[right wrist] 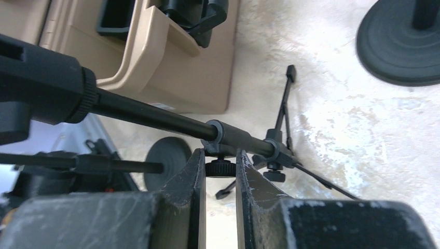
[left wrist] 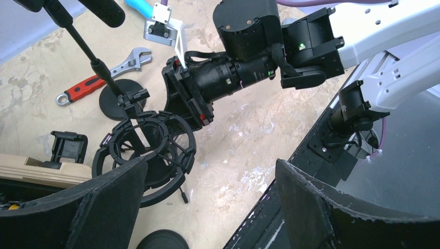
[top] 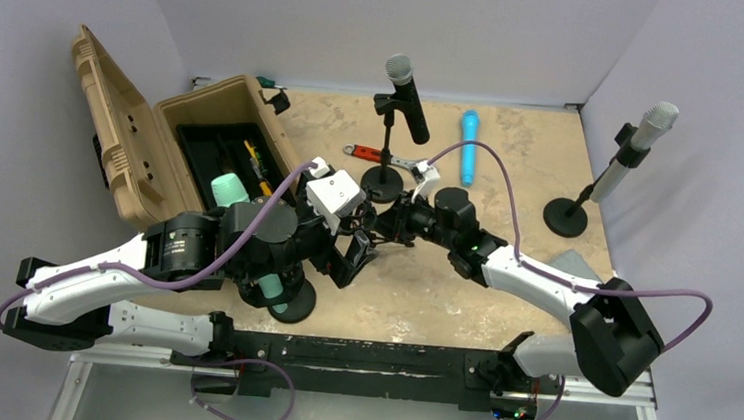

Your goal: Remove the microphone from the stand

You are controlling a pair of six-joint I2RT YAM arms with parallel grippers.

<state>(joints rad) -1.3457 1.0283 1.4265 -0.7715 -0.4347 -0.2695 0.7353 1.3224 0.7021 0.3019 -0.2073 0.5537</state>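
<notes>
A black tripod stand with a ring-shaped shock mount (left wrist: 145, 150) stands mid-table between the two arms. My right gripper (right wrist: 220, 167) is shut on the small knurled knob (right wrist: 220, 169) under the clamp on the stand's rod (right wrist: 155, 118). A thick black cylinder (right wrist: 44, 85) tops that rod; I cannot tell if it is the microphone. My left gripper (left wrist: 210, 207) is open just in front of the shock mount, touching nothing. In the top view the right gripper (top: 385, 226) and left gripper (top: 352, 259) meet at the stand. A black microphone (top: 407, 97) sits on a round-base stand behind.
An open tan case (top: 153, 143) holding a teal cup (top: 231, 191) is at the left. A red-handled wrench (top: 372, 154) and a blue microphone (top: 468, 147) lie at the back. A silver microphone on its stand (top: 645, 131) is at the right.
</notes>
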